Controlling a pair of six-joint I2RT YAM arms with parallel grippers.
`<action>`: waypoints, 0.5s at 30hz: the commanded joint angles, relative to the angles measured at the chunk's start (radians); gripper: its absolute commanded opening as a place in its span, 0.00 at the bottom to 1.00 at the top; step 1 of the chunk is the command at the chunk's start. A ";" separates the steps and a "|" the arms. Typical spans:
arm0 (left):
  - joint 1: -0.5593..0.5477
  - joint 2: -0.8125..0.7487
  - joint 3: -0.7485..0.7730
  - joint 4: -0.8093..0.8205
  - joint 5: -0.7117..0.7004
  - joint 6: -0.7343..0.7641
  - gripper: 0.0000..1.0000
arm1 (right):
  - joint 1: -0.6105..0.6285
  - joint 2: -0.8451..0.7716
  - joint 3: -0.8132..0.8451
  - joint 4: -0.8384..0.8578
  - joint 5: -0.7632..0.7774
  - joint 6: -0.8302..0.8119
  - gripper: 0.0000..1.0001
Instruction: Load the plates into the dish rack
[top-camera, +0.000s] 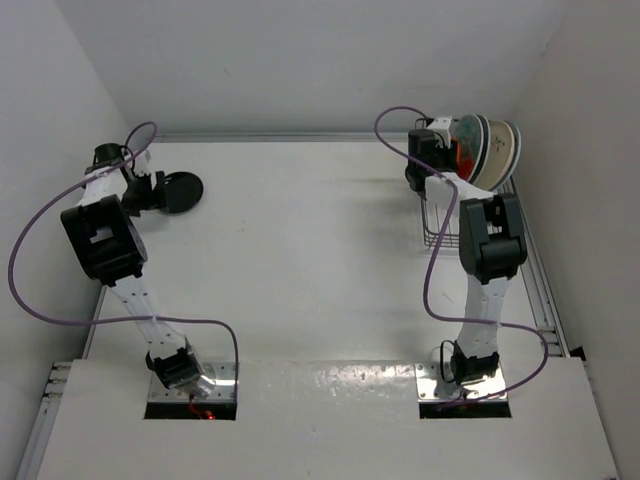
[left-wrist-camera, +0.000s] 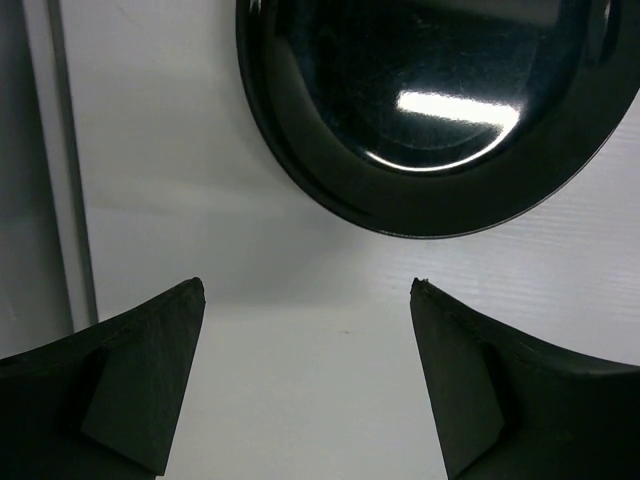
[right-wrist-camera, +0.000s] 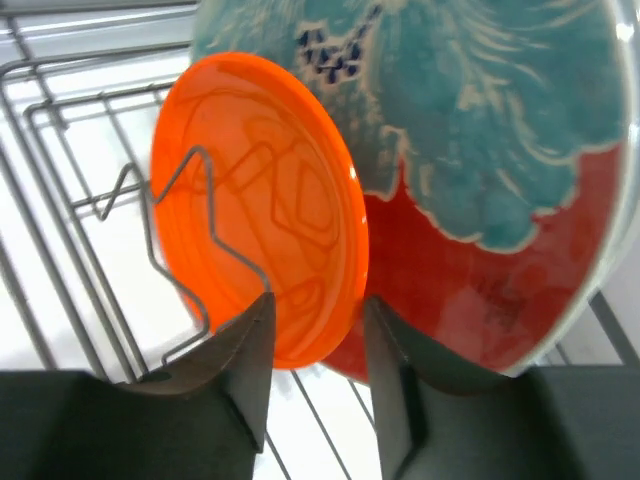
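**On the white worktop (top-camera: 300, 260), orange plate being slotted**

The small orange round plate (right-wrist-camera: 260, 200) stands in the dark grey wire dish rack (top-camera: 435, 235) at the far right corner, against a red-and-teal floral plate (right-wrist-camera: 480, 180). The right gripper (right-wrist-camera: 318, 310) has let go of its rim. The left gripper (left-wrist-camera: 308, 290), spread, faces the small black plate (left-wrist-camera: 420, 100) lying near the far left corner

Left hand (left-wrist-camera: 307, 287) spread wide; right hand (right-wrist-camera: 318, 298) narrowed, fingers opening.

This looks like a robotics lab test cell: a flat white table (top-camera: 300, 260) closed in by plain white wall panels (top-camera: 330, 60), a black-and-white left robot arm (top-camera: 100, 240) and right robot arm (top-camera: 490, 245) bolted at its edge, looping purple cables (top-camera: 22, 235)
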 joint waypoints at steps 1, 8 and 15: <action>0.009 0.012 0.047 0.050 0.062 0.001 0.88 | -0.001 -0.084 0.020 -0.020 -0.077 0.037 0.44; 0.009 0.117 0.113 0.082 0.154 -0.032 0.87 | 0.048 -0.213 -0.041 -0.005 -0.148 -0.028 0.54; 0.009 0.249 0.137 0.093 0.151 -0.069 0.77 | 0.104 -0.357 -0.103 0.016 -0.144 -0.069 0.55</action>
